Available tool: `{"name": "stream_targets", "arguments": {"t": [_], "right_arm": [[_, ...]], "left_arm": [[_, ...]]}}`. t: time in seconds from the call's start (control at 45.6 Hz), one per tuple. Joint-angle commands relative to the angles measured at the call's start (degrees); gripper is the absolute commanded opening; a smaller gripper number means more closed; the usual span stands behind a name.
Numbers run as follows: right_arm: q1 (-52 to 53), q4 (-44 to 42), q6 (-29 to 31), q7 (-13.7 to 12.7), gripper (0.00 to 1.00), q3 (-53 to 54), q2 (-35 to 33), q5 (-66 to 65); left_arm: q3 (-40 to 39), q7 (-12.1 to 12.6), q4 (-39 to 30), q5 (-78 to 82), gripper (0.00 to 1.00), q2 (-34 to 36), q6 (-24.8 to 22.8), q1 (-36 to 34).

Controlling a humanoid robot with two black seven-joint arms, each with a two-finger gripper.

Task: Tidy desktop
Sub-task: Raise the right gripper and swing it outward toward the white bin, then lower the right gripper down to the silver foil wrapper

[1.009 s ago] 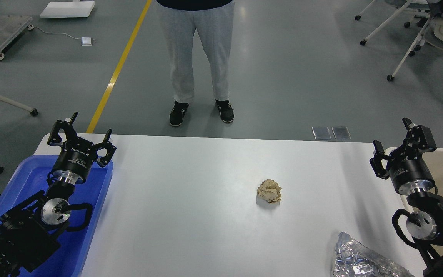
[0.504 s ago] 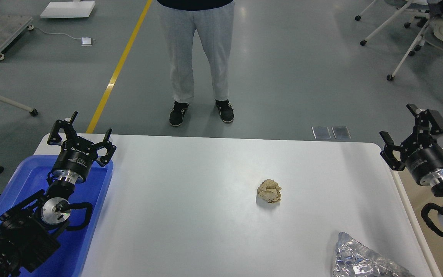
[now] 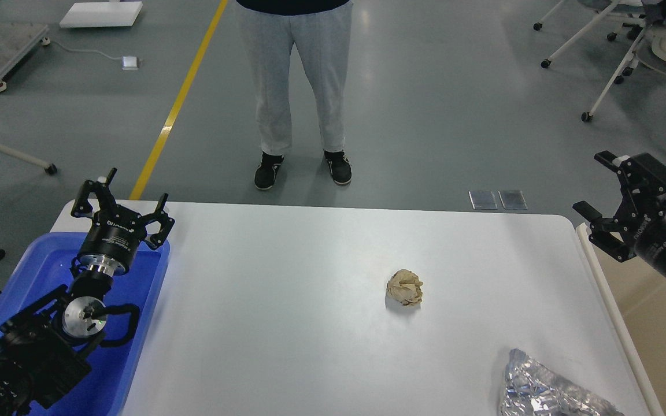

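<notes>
The white desktop (image 3: 287, 300) fills the middle of the head view. A crumpled tan paper ball (image 3: 405, 287) lies on it right of centre. A crumpled silver foil wrapper (image 3: 547, 390) lies at the front right corner. My left gripper (image 3: 122, 202) is open and empty above the far end of the blue tray (image 3: 136, 323). My right gripper (image 3: 596, 185) is open and empty, raised past the table's right edge over the beige tub (image 3: 665, 329), well away from the paper ball.
A person in grey trousers (image 3: 295, 81) stands just beyond the table's far edge. Wheeled chairs (image 3: 628, 52) stand at the back right. A yellow floor line (image 3: 180, 98) runs on the left. Two metal floor plates (image 3: 498, 199) lie behind the table.
My right arm has swung right and up, off the table's right edge to over the beige tub, its gripper still open. The left arm, paper ball and foil have not moved.
</notes>
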Motion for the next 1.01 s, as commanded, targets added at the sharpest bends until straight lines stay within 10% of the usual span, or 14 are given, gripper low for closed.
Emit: {"name": "stream_targets", "arguments": {"t": [0.0, 0.746, 0.987], "right_arm": [[-2.7, 7.3, 0.9, 0.3, 1.0, -2.0, -8.3, -10.6], [-3.6, 15.9, 11.8, 0.5, 1.0, -9.4, -23.7, -40.4], [-3.4, 15.9, 10.9, 2.5, 1.0, -13.3, -17.3, -60.0]], "left_arm": [[0.0, 0.0, 0.0, 0.0, 1.0, 0.0, 0.0, 0.1], [0.0, 0.0, 0.0, -0.1, 1.0, 0.0, -0.1, 0.0], [0.0, 0.1, 0.0, -0.1, 1.0, 0.0, -0.1, 0.0]]}}
